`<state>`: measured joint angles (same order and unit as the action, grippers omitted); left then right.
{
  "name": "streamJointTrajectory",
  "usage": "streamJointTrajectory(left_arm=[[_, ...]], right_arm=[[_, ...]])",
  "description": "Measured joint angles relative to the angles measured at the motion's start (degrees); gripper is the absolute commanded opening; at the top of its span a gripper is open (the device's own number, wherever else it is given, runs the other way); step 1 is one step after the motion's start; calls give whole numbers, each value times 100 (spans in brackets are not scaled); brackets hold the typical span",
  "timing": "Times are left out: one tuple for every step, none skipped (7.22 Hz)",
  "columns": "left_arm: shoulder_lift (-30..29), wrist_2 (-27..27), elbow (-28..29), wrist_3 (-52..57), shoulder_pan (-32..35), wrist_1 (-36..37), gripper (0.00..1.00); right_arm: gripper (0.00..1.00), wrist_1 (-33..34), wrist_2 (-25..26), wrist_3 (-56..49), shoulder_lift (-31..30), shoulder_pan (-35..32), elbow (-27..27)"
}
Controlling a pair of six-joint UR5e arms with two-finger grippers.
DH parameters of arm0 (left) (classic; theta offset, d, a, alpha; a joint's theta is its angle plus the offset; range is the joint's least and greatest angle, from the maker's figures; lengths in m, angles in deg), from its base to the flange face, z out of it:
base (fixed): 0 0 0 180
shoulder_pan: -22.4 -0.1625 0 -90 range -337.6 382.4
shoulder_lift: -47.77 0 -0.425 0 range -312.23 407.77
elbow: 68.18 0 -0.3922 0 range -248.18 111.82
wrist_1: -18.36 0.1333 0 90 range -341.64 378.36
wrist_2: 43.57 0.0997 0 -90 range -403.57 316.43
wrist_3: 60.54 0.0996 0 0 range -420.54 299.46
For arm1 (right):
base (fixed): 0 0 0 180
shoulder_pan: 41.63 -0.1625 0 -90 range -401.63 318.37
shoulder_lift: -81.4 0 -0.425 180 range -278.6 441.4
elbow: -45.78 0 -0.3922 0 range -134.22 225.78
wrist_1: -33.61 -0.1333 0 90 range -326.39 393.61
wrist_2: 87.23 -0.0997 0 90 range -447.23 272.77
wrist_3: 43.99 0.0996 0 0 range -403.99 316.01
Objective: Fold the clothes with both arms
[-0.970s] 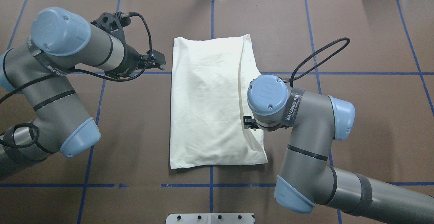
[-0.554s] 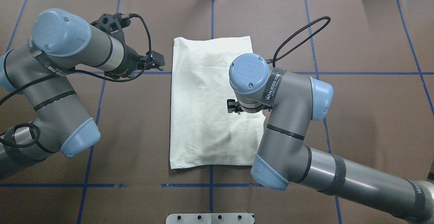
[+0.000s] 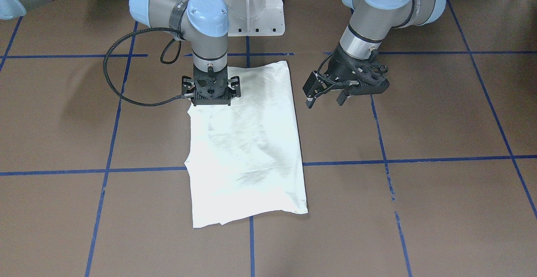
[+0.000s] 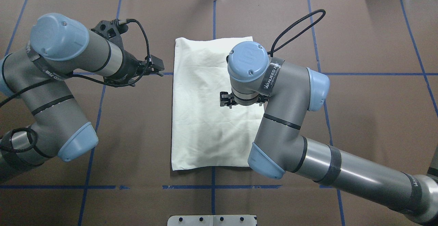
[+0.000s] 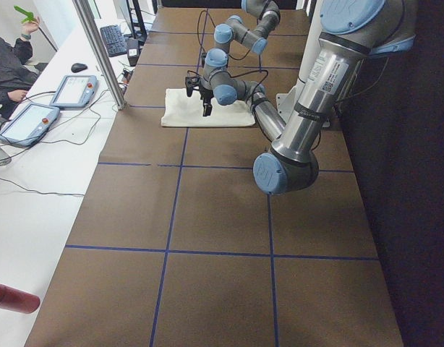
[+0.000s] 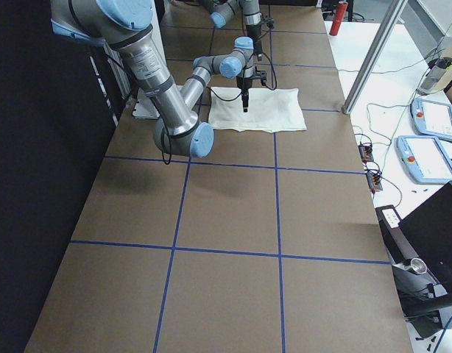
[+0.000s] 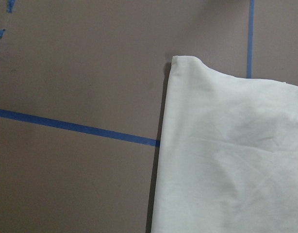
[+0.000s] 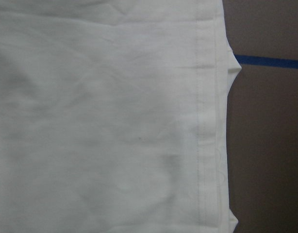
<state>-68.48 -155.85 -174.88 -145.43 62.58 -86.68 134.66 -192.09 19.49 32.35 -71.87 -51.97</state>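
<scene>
Overhead exterior shows our shirt (image 4: 202, 116), folded to a plain cream oblong, just before the pedestal (image 3: 251, 4). Which step?
— Side folds laid, we judge. Right gripper (image 3: 211, 100) hangs over its pedestal end, jaws open; left gripper (image 3: 324, 98) gapes empty beside. Next, we pinch both corners of one short edge.

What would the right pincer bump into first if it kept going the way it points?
The cream shirt: the right pincer points straight down over it. Whether they already touch is unclear.
</scene>
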Motion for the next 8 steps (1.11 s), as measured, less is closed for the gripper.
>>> streamJointTrajectory(left_arm=[[62,-110,-40,-808,-258,-158,97],[96,89,-78,-1641,-710,-248,93],[113,479,-89,-2315,-1207,-259,88],[130,852,-77,-2833,-1671,-161,83],[123,1142,-63,-3183,-2053,52,82],[116,1304,-60,-3351,-2284,235,79],[126,1367,-58,-3414,-2384,316,75],[136,1390,-48,-3436,-2426,349,73]], right_arm=[[100,-12,-160,23,-172,-12,-358],[100,-19,-277,64,-331,-23,-690],[100,-22,-346,108,-434,-29,-913],[100,-23,-378,158,-477,-29,-1014],[100,-24,-389,191,-491,-29,-1051],[100,-24,-393,210,-491,-27,-1065],[100,-24,-394,220,-492,-26,-1067],[100,-24,-395,226,-492,-26,-1069]])
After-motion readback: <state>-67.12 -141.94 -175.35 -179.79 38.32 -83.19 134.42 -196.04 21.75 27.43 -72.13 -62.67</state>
